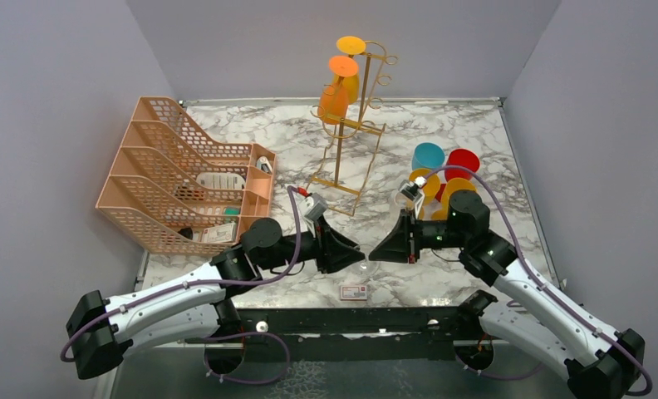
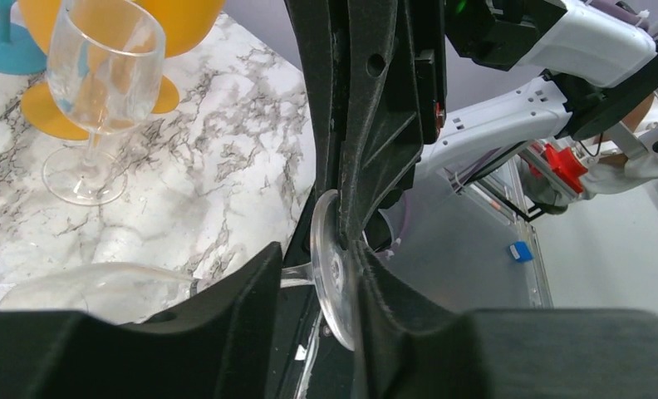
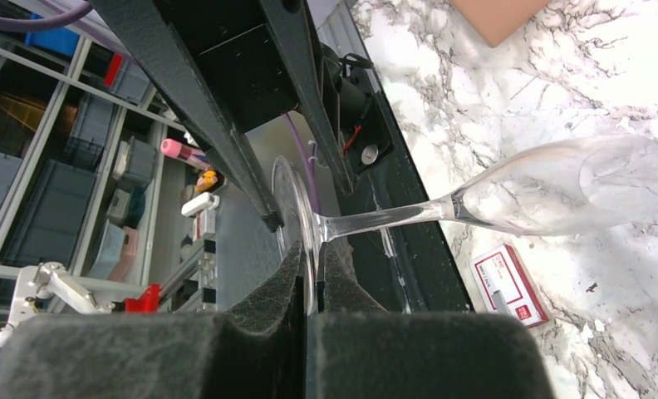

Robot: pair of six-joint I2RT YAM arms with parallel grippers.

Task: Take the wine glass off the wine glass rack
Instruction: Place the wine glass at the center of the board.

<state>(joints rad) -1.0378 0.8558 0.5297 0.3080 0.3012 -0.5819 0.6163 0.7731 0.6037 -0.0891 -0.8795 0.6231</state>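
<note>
A white marble-patterned table stands between plain grey walls. A small red-and-white card lies near the table's front edge, its print too small to read. The clear wine glass hangs upside down in the air there, well apart from the gold wine glass rack at the back. The right end effector pinches its foot, and the left end effector straddles that foot, fingers slightly apart.

No lettering can be read anywhere. A small red-and-white card lies on the marble near the right gripper, on its near side, but its print is too blurred to make out. White slips in the peach tray, well to the left of the left gripper, are too small to read.
</note>
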